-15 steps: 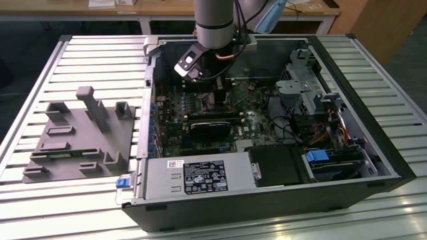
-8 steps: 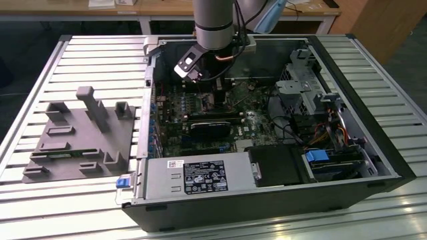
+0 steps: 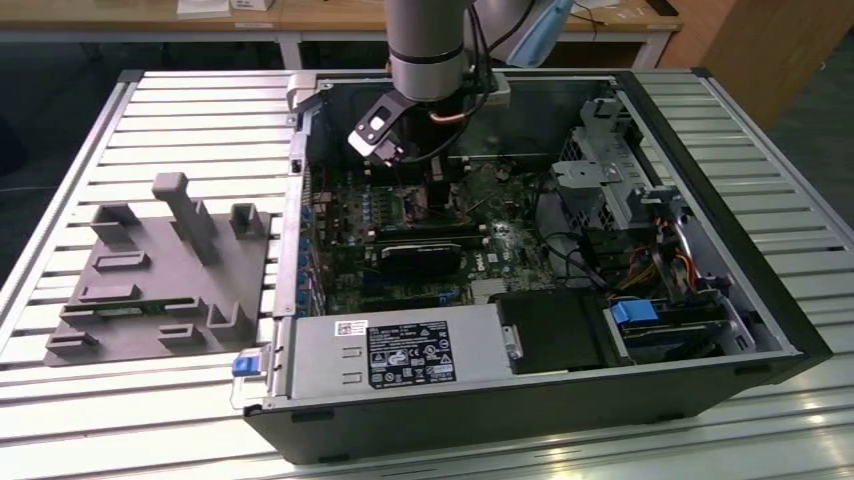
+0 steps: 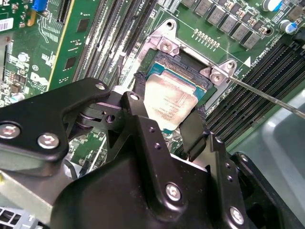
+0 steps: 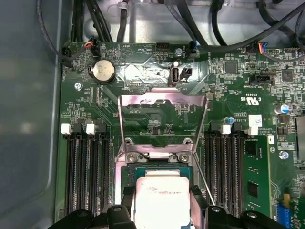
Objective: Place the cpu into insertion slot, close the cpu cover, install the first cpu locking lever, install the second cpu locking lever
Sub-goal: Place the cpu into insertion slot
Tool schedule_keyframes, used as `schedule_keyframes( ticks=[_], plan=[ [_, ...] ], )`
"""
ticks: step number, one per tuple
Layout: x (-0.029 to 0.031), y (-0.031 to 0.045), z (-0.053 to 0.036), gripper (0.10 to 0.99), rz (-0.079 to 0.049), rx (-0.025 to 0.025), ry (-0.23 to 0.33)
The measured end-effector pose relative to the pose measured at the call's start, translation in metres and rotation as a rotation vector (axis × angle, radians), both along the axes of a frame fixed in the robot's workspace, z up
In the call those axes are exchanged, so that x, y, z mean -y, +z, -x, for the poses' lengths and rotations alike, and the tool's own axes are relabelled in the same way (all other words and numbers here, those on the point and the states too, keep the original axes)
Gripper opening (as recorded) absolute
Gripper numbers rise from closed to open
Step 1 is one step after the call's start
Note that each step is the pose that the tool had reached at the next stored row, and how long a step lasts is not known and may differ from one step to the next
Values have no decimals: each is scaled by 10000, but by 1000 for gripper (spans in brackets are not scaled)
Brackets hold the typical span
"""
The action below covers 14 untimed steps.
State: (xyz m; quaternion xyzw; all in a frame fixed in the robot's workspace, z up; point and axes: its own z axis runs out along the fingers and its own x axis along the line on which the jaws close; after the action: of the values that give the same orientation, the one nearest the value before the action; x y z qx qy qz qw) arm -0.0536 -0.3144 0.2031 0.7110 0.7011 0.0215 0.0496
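The cpu, a silvery square chip, sits at the insertion slot on the green board, level with its frame. I cannot tell whether it is fully seated. My gripper has a black finger against each of two opposite edges of the chip, shut on it. The cpu cover, a thin silver frame, stands flipped open behind the slot. A thin wire locking lever sticks out unlatched from the slot's corner. In the exterior view the gripper reaches down inside the open computer case.
Long black memory slots flank the socket closely. In the case are a black fan block, a power supply, a drive cage and cables. A grey fixture lies on the slatted table at the exterior view's left.
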Motion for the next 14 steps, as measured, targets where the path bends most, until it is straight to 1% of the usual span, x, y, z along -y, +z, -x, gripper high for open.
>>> schedule_keyframes(
  ticks=[9,14],
  plan=[
    [-16,-68,5,537,0,0,0],
    [-23,-87,8,537,-2,0,1]
  ],
)
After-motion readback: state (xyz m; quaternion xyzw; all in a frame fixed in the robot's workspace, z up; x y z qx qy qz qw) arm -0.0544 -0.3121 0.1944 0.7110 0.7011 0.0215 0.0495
